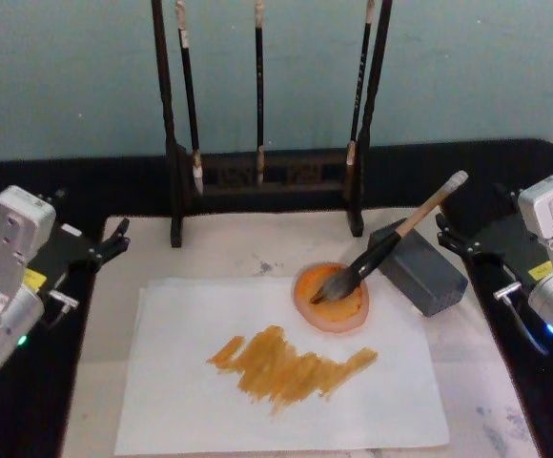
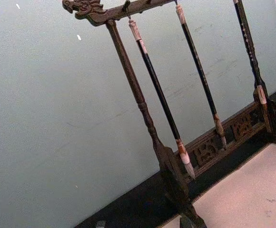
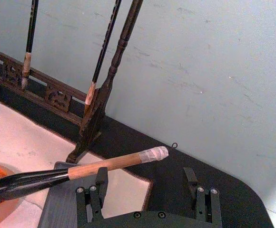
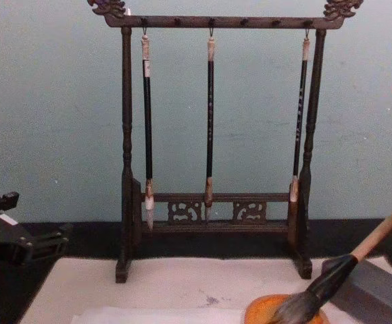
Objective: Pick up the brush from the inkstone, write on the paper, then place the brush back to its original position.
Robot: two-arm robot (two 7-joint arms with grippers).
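Note:
The brush point(image 1: 391, 246) lies at a slant, its dark bristles in an orange dish point(image 1: 338, 310) and its tan handle propped on the grey inkstone block point(image 1: 424, 272). It also shows in the right wrist view as the brush point(image 3: 100, 165) and low at the right in the chest view as the brush point(image 4: 338, 273). The white paper point(image 1: 181, 382) lies on the mat and carries orange strokes across its middle. My right gripper point(image 1: 445, 234) hovers open just right of the handle's pale end, holding nothing; its fingers point(image 3: 100, 183) stand wide apart. My left gripper point(image 1: 114, 240) rests open at the table's left edge.
A dark wooden rack point(image 1: 257, 181) with three thin hanging brushes stands at the back of the beige mat point(image 1: 238, 253). The same rack point(image 4: 213, 209) spans the chest view. Black table surface point(image 1: 505, 181) borders the mat on both sides.

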